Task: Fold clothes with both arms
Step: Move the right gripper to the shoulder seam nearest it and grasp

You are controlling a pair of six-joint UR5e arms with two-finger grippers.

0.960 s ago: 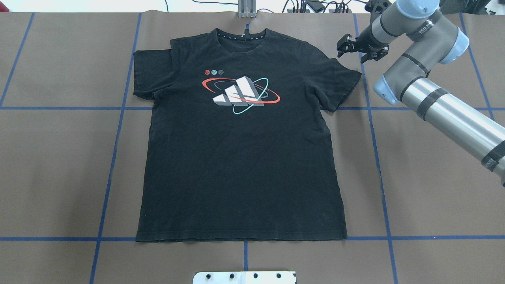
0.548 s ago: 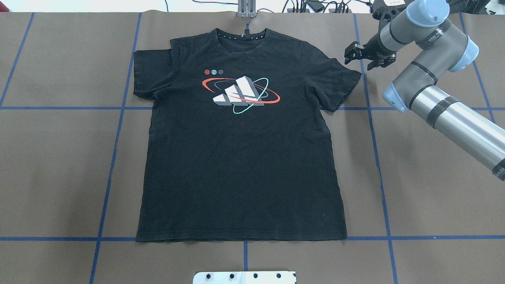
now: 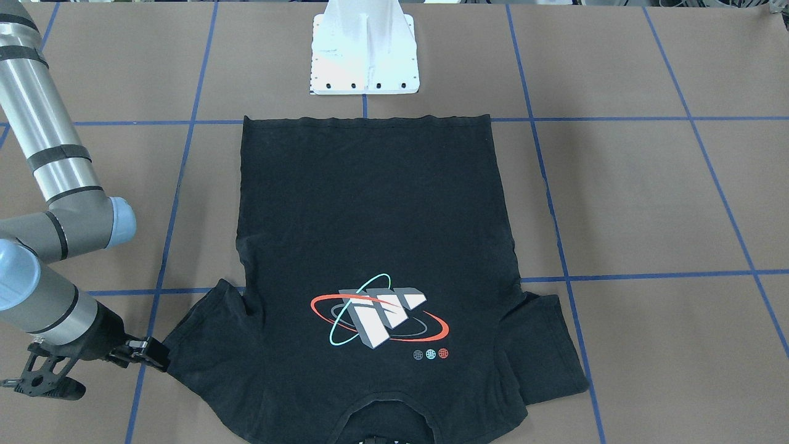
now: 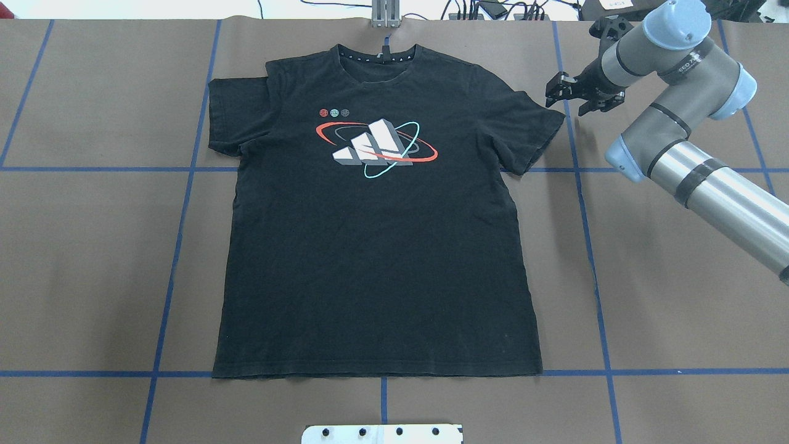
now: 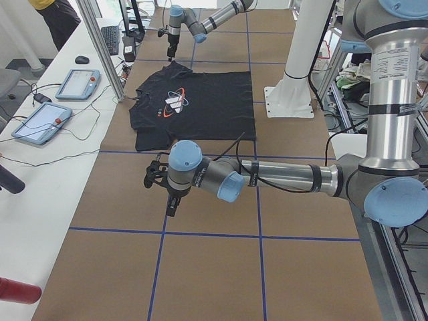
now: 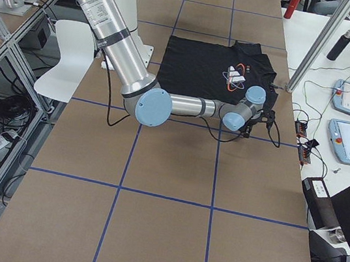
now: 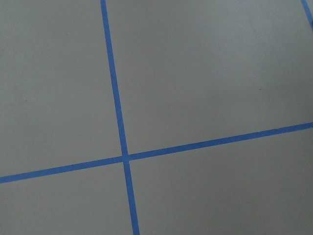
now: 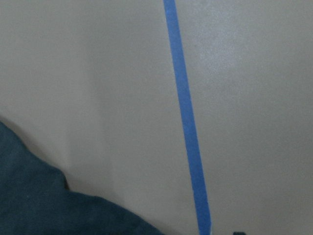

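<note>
**Lining up on the first sleeve**

Just beside the right jaws, spread wide and empty: sleeve (image 4: 533, 129) of one T-shirt (image 4: 376, 246), flat, logo up, unfolded. Left jaws well apart from it; cannot tell whether open. Next, probably: pinch that sleeve's hem, bring the left arm (image 5: 287, 177) in. Counted: one T-shirt, two arms.

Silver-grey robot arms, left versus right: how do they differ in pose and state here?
The right arm reaches to the black short-sleeved T-shirt, its right gripper open beside a sleeve edge; the left arm stretches over the brown table, well away from the shirt. Whether the left gripper is open cannot be judged. Shared: neither gripper holds cloth.
</note>
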